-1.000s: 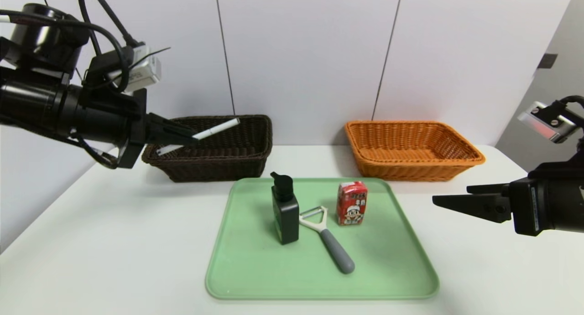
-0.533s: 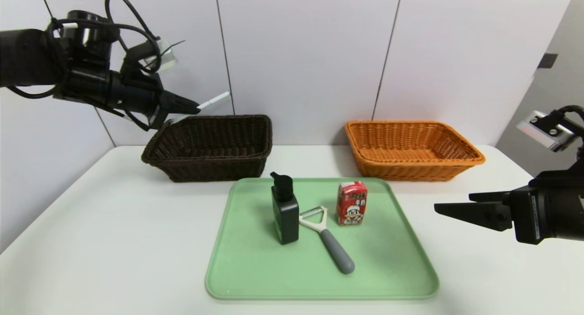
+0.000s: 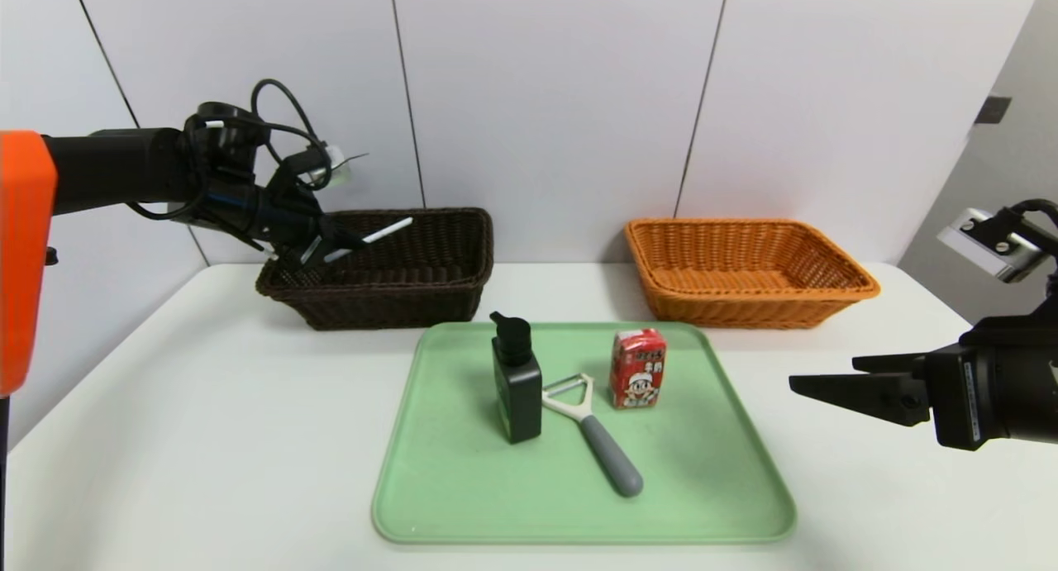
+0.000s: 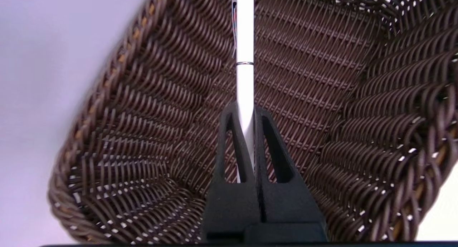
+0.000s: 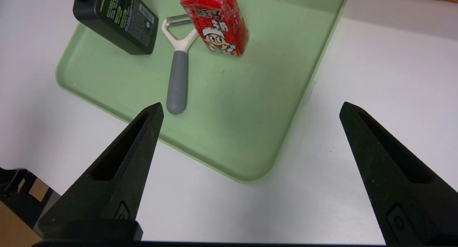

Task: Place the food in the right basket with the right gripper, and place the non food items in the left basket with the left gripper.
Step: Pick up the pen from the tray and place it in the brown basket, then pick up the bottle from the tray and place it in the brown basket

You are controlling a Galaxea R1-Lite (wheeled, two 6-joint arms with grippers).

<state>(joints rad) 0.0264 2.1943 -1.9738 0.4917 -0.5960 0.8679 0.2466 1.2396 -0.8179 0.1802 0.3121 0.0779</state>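
Two baskets stand at the back of the white worktop (image 3: 207,439): the dark brown basket (image 3: 397,294) on the left and the orange basket (image 3: 744,294) on the right. The left gripper (image 3: 351,242) hangs over the brown basket's left end, its jaws clenched on the white pen (image 4: 245,43), which sticks out over the basket's inside. A green tray (image 3: 702,488) lies in front of the baskets; on it the black pump bottle (image 3: 516,393) and the red carton (image 3: 637,368) stand upright, with the peeler (image 3: 597,439) lying between them. The right gripper (image 3: 826,377) hovers beside the tray's right edge, jaws spread wide and holding nothing.
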